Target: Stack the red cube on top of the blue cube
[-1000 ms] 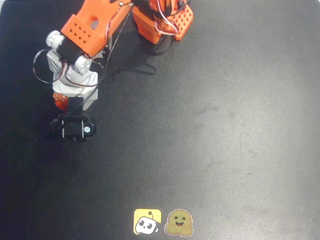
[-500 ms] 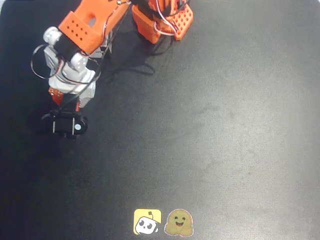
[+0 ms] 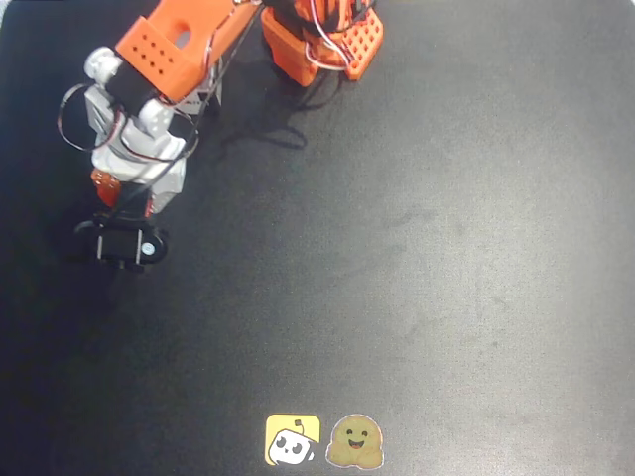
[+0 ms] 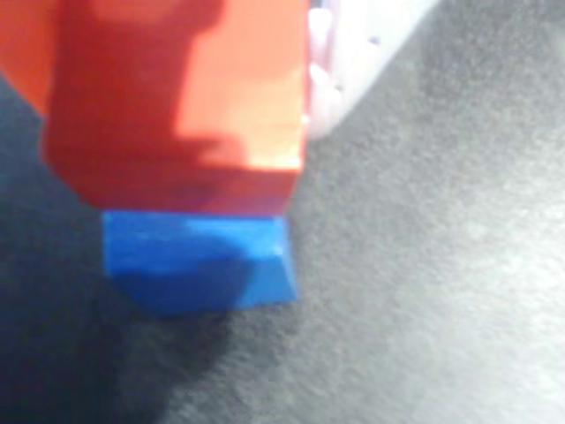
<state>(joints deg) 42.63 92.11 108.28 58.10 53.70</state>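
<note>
Hovering near the table's (image 3: 446, 248) left edge, the gripper (image 3: 121, 213) clenched the red cube (image 4: 177, 106) right over the blue cube (image 4: 199, 261), lined up for stacking.

red cube (image 4: 177, 106) above blue cube (image 4: 199, 261) — table's (image 3: 446, 248) left

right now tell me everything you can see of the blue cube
In the wrist view the blue cube is a small bright blue block with matte faces, resting on the dark table. The red cube covers its top, so just its lower faces show. Whether the two touch is unclear in the blur.
</note>
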